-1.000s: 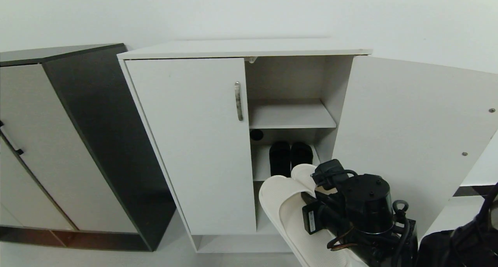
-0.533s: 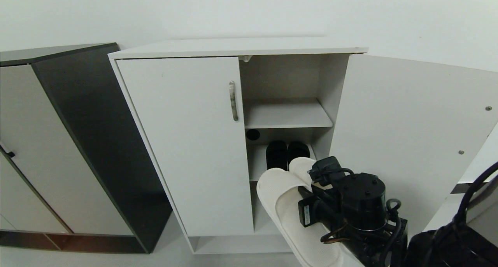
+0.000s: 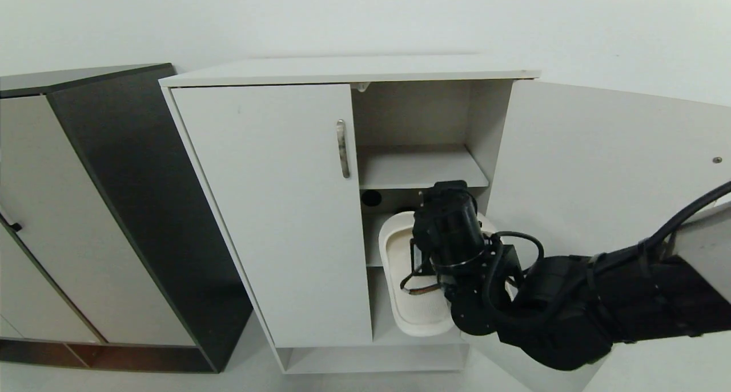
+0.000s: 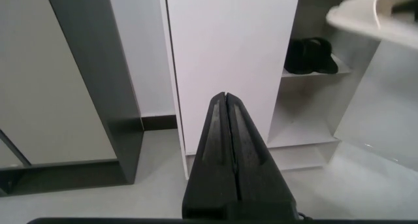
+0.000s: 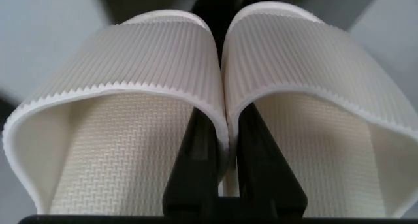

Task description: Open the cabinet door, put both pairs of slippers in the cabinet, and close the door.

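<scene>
White slippers (image 3: pixel 420 306), 2, in right tool (image 5: pixel 227 159), 2 black slippers (image 4: pixel 312 55) on shelf (image 4: pixel 339 72)

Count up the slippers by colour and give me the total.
white slippers: 2
black slippers: 2
Total: 4
</scene>
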{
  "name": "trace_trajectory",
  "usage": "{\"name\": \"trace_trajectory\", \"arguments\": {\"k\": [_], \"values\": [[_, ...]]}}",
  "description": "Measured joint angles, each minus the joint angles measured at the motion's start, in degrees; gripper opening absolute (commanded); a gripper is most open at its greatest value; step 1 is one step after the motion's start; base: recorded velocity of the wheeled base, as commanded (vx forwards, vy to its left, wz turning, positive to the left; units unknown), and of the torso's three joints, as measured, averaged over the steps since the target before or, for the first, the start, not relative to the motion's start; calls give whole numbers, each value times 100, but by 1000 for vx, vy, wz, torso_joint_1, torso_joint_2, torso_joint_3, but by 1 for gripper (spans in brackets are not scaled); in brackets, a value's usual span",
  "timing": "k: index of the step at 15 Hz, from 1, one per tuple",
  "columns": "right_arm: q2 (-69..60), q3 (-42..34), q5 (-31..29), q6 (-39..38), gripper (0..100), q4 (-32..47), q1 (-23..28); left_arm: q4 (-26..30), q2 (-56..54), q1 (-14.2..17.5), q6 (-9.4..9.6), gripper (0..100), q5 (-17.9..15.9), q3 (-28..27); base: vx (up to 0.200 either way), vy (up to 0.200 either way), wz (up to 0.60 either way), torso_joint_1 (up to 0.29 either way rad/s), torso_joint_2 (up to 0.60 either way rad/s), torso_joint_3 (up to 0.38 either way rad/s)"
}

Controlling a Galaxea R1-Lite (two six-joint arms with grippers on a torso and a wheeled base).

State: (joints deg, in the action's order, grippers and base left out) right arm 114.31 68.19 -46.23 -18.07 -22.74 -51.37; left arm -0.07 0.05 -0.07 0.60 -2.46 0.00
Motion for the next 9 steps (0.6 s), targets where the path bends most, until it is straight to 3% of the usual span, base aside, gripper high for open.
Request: {"name": "trace_trajectory", "arguments": {"k": [3, 9], "values": [[44, 719, -189, -32, 0, 410, 20, 2, 0, -4, 2, 0, 0, 0, 0, 0, 0, 0, 0, 0], [-12, 906, -229, 200, 0, 613, 88, 0, 0, -2, 2, 0, 6, 0, 0, 0, 0, 0, 0, 0]]}}
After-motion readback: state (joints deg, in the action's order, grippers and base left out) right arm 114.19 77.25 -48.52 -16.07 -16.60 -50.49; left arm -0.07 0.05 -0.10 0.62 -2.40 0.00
